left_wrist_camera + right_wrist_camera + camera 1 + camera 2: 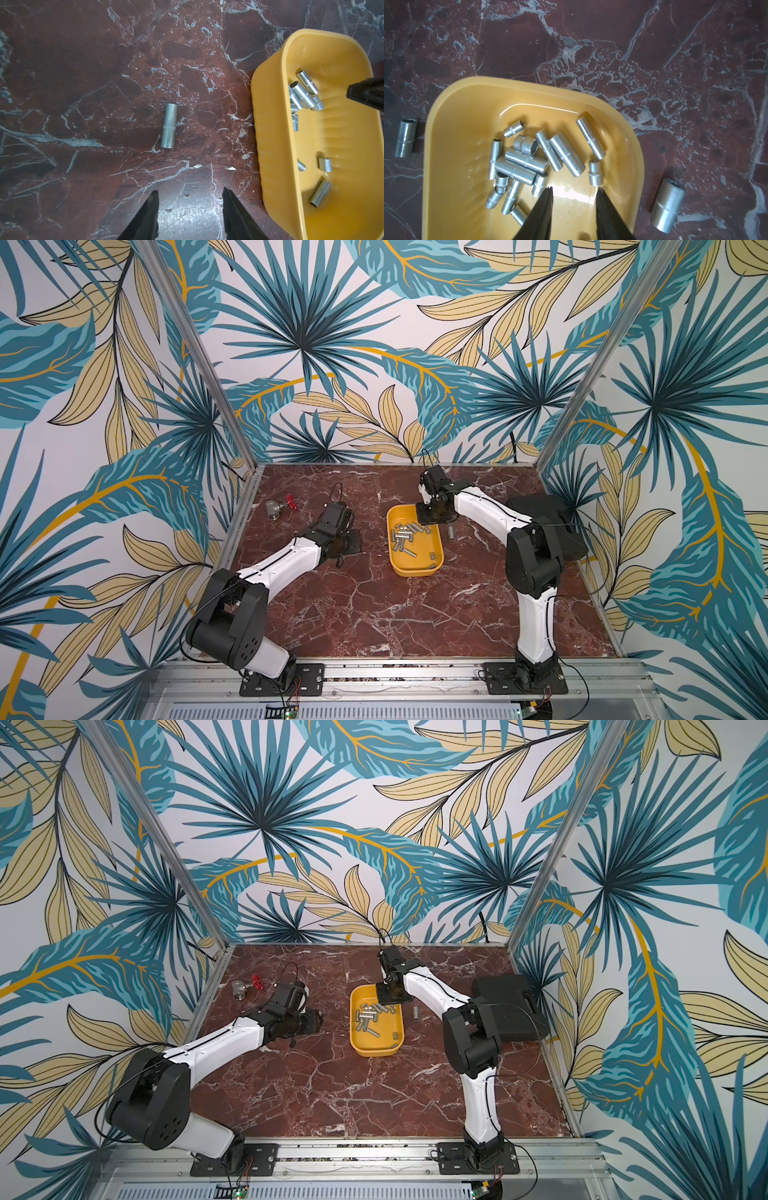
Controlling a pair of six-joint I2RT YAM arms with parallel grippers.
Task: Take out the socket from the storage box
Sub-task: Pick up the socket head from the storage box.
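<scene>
valve (277,509) far left | left gripper (189,192) jaws spread, empty; only the wrist views show loose socket (169,128) on table (374,614) left of storage box (415,570) | socket pile (529,162) in box's far half | right gripper (575,188) spread, empty, above pile | second socket (451,532) just right of box | black case (503,1002) far right

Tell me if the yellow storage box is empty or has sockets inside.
Not empty. The storage box holds a pile of sockets; two loose sockets lie outside on the table.

Leaf-print walls (374,344), red marble tabletop (374,614)
</scene>
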